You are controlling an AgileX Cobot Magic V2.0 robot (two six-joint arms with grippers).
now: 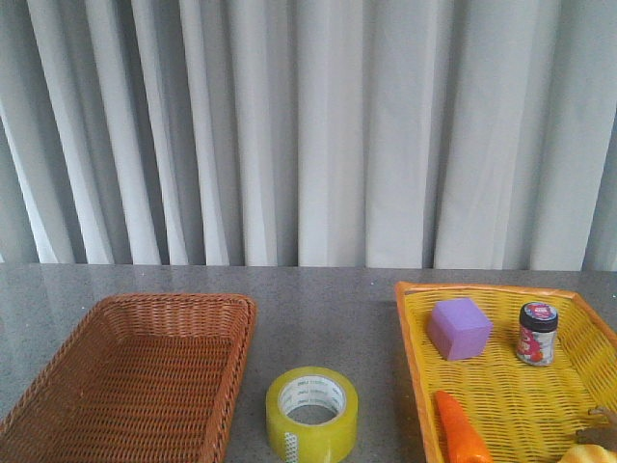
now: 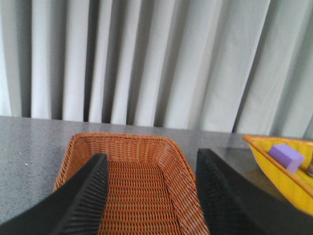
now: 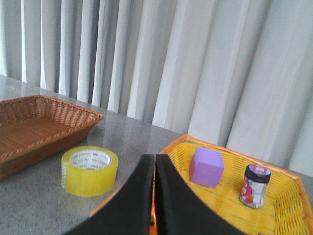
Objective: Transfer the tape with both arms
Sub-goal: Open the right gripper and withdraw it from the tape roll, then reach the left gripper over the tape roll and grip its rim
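Yellow, translucent, with a white printed core, the tape point(image 1: 311, 414) lay flat on the grey table point(image 1: 318, 299), hole upward. You had it sitting between the two baskets, near the front edge of the table in the front view, touching neither of them.

To its left stood the brown wicker basket point(image 1: 135, 371); to its right, the yellow basket point(image 1: 511, 395) with its orange rim. In the yellow basket you had a purple cube point(image 1: 460, 328) toward the back, a small jar with a dark lid point(image 1: 537, 334) just beside it on the right, and an orange carrot-shaped piece point(image 1: 461, 431) nearer the front. A pale item at that basket's front right corner was cut off by the frame, so you could not identify it.

Your left gripper point(image 2: 149, 196) was held level, short of the brown wicker basket and facing it, with its two black fingers point(image 2: 80, 205) well apart and nothing between them. Your right gripper point(image 3: 154, 196) was held level, back from the yellow basket, its fingers point(image 3: 137, 200) pressed together with only a thin seam between them and nothing held. From that wrist camera the tape appeared on the table off to one side, apart from the gripper.

Pale pleated curtains point(image 1: 308, 125) filled the background.
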